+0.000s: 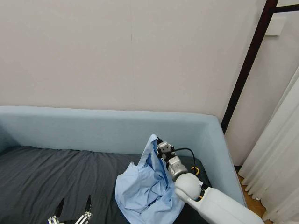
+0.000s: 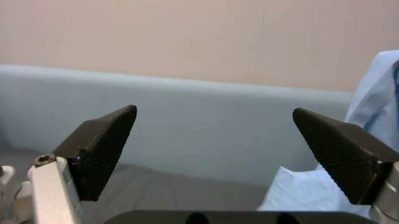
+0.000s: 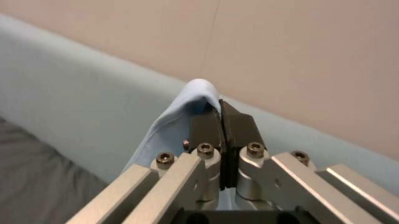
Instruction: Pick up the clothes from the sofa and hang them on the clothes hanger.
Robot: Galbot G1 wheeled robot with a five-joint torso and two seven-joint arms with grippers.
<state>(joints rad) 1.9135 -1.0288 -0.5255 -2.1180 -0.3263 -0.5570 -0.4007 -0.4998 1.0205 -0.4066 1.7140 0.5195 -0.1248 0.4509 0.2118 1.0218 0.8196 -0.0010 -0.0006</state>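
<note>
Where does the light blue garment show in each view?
Head view: light blue garment lower centre, peak held by right gripper.
Left wrist view: garment just past open left gripper.
Right wrist view: garment pinched in right gripper.
Shared landmark: sofa backrest.

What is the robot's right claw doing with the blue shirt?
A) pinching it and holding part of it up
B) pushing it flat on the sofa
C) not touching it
A: the right gripper is shut on a fold of the blue shirt, holding that fold up over the sofa.
</note>
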